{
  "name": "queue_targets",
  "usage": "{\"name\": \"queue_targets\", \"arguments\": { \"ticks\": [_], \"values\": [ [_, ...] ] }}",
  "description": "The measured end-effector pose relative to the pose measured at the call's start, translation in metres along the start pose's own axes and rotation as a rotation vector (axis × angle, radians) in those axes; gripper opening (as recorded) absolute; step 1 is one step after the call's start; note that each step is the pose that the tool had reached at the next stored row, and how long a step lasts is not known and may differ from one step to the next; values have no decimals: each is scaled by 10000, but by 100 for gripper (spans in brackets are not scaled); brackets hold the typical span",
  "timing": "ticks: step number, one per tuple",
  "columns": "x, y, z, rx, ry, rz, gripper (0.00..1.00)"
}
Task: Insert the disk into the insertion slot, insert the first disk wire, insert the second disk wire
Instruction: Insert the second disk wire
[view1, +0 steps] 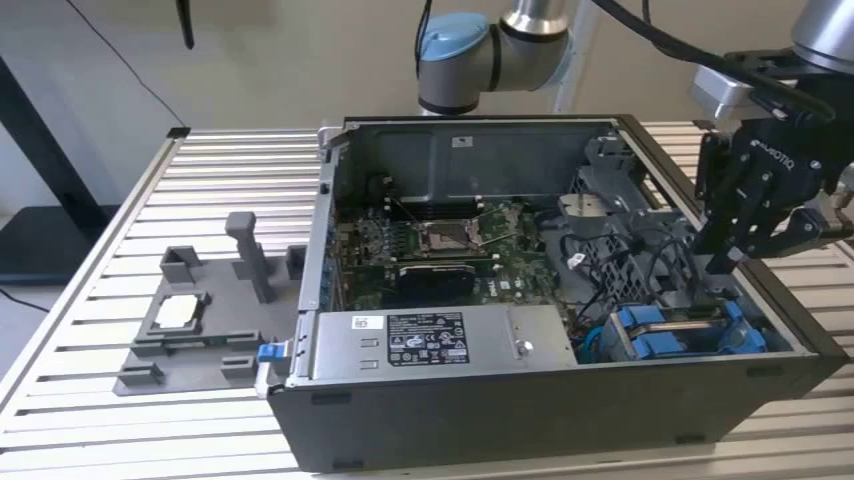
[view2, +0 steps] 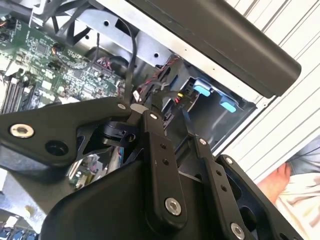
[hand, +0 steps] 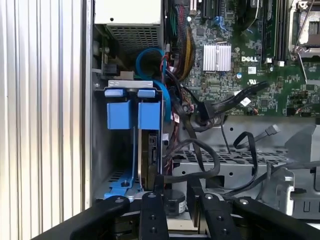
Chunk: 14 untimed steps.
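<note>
The black links of my claw (hand: 175, 184) lie nearest the lens in the first wrist view, spreading out over the open computer case (view1: 561, 425). The claw is part open, but I cannot tell whether it has hold of anything. A loop of black cables (hand: 200, 150) runs close in front of it, and I cannot make out whether the two touch.

Just beyond, the disk (hand: 150, 152) stands on edge in the insertion slot (hand: 127, 177), its blue carrier tab (hand: 149, 114) at the end away from me. A second blue carrier (hand: 120, 113) sits just beside it in the same bay. Past the bay lies the green motherboard (hand: 250, 65) with its small silver heatsink (hand: 217, 57).

In the exterior view I hang over the case's corner at the exterior view's right, above the bay with the blue carriers. The case rests on a slatted metal table (view1: 80, 300). A grey fixture (view1: 200, 335) stands on the table beside the case, toward the exterior view's left. The labelled power supply (view1: 427, 342) lies along the case's near wall.
</note>
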<state>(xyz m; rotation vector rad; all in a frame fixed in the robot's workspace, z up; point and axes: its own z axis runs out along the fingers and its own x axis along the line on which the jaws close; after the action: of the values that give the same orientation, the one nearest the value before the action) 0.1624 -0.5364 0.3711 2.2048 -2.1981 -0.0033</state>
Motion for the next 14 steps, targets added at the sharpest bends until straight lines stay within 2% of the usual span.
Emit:
{"name": "queue_targets", "arguments": {
  "ticks": [7, 14],
  "values": [
    [-23, 13, -123, 74, 0, 3, 33],
    [-92, 42, -145, 144, 0, 11, 33]
  ]
}}
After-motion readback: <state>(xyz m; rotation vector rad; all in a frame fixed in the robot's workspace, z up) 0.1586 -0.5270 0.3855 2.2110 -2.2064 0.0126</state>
